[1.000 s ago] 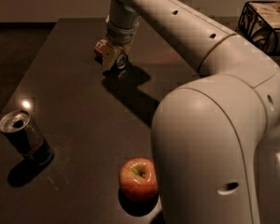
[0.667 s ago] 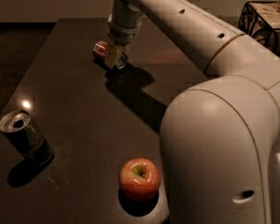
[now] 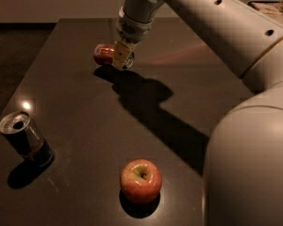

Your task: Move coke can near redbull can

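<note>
A: "Where was the coke can (image 3: pixel 103 54)?"
B: "Far across the table (image 3: pixel 85 121), against the gripper (image 3: pixel 121 56); its hold couldn't be told. It needed a square grasp before travelling to the redbull can (image 3: pixel 23 138), well apart."

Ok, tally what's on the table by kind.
Drink cans: 2, the coke can and the redbull can
Fruit: 1, the apple
Basket: 1, the wire basket
Total: 4
The gripper is at the coke can, toward the table's far end.
</note>
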### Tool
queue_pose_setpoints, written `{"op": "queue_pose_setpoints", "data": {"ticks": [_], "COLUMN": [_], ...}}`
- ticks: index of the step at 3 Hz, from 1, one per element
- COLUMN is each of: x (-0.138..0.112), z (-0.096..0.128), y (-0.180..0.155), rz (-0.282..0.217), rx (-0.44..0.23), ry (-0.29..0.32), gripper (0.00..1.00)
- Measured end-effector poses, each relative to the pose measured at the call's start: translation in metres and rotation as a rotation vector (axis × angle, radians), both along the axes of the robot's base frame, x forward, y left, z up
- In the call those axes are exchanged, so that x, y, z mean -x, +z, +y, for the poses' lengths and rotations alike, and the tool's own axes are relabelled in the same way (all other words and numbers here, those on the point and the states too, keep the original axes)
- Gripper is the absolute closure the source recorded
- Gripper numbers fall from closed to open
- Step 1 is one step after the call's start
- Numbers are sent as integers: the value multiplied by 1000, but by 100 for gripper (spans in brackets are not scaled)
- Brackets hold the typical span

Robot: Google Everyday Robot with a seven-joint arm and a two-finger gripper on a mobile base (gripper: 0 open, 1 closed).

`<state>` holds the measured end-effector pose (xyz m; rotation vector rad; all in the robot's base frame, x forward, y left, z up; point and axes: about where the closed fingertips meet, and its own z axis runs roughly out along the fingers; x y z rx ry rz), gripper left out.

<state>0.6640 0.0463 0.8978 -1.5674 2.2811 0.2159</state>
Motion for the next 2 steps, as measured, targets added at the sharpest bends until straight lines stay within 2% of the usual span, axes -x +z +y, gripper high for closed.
{"op": "queue_pose_setpoints", "data": {"ticks": [1, 2], "x": [39, 81], "z": [-9, -15], "y": [16, 16], "rz": [-1, 19], "rx": [-15, -21], "ry": [102, 190], "gripper": [100, 100]}}
